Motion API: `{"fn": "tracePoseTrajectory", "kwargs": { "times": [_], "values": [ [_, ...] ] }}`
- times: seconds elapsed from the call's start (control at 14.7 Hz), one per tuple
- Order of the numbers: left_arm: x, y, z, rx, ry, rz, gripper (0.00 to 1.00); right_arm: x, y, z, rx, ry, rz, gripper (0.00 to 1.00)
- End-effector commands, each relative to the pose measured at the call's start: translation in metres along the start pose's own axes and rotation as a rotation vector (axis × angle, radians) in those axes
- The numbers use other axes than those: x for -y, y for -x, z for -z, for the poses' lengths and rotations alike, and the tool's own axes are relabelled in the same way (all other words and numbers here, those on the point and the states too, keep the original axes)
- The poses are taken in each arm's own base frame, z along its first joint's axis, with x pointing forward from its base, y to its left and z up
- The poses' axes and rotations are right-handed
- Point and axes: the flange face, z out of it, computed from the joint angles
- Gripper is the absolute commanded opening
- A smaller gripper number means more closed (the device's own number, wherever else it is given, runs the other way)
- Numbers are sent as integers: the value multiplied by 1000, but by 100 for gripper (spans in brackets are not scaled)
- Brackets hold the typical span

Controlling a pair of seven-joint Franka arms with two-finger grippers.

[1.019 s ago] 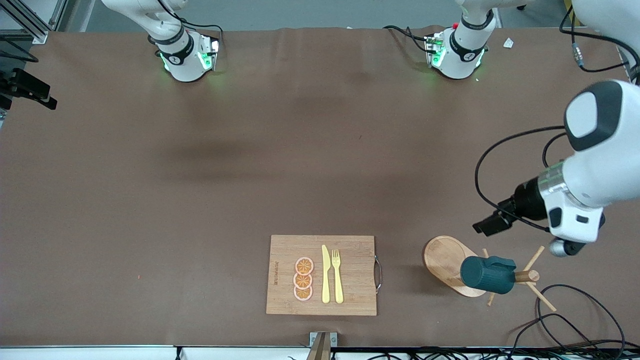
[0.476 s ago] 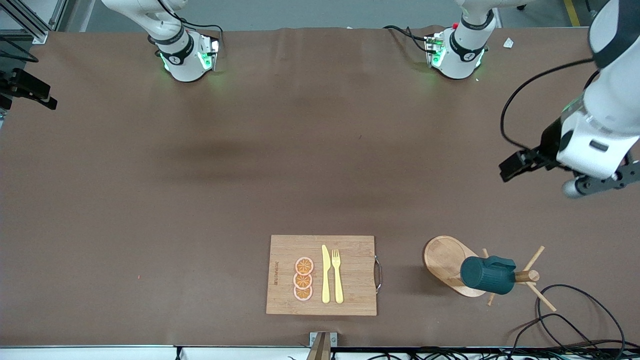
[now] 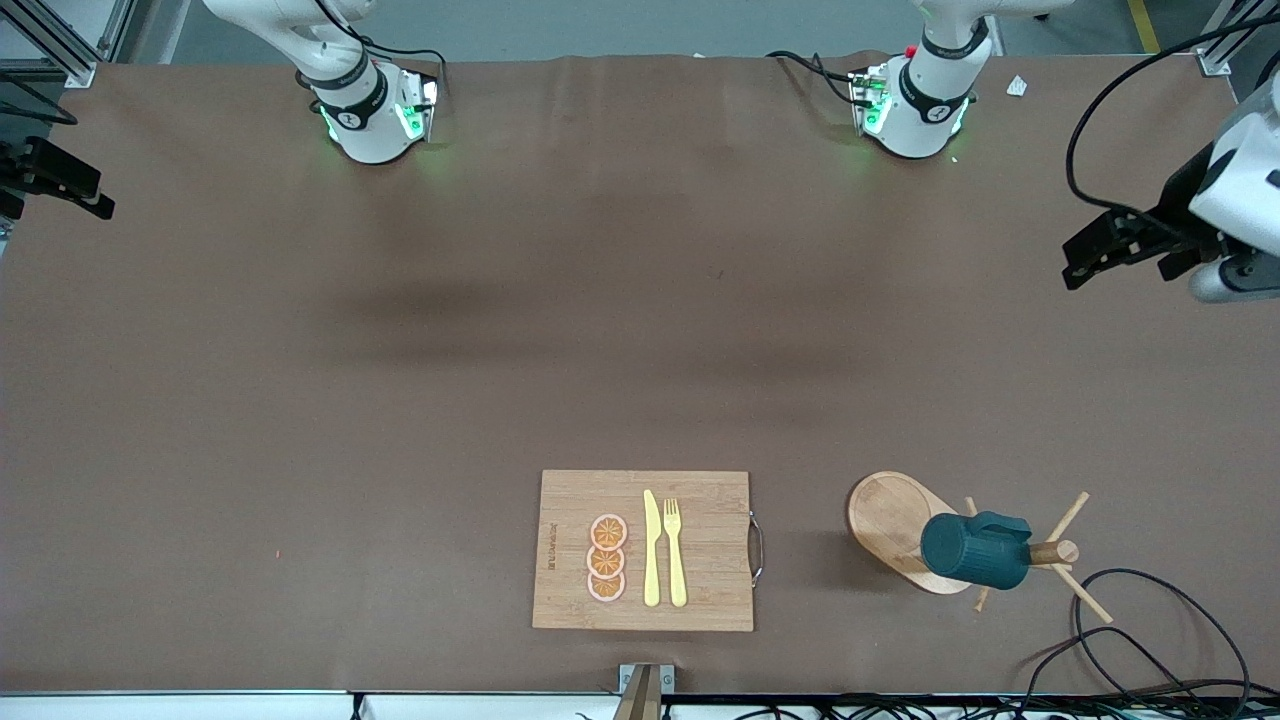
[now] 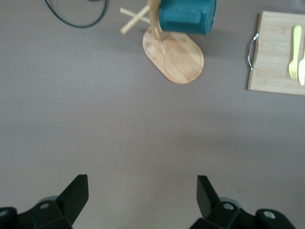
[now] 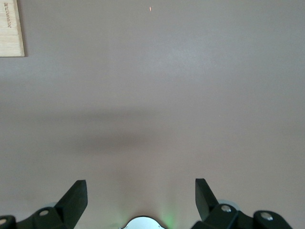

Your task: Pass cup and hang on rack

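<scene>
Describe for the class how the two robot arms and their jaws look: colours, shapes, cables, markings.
Both arms have glossy white rounded shells with black ring bands at the joints and green lights glowing at the bases. The left arm carries a black camera block and looping black cables. The left gripper and the right gripper each have black wedge-shaped jaws with small silver screws.

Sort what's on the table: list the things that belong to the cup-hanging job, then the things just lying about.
Job:
- cup, hanging on the rack
- rack

Lying about:
- cutting board
- knife and fork on it
- three orange slices on it
- black cable
</scene>
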Motion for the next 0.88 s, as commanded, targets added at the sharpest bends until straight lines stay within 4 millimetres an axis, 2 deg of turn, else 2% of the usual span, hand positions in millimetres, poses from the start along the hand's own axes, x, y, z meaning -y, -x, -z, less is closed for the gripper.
{"fn": "tracePoseTrajectory", "kwargs": {
  "times": [0.0,0.41,0.82],
  "values": [
    [5,29,-1,13,16,-16,100,1,5,2,-1,4,4,100],
    [4,48,9,23,12,-27,100,1,5,2,-1,4,4,100],
    [9,51,17,26,-4,-86,100,1,5,2,1,4,4,100]
  ]
}}
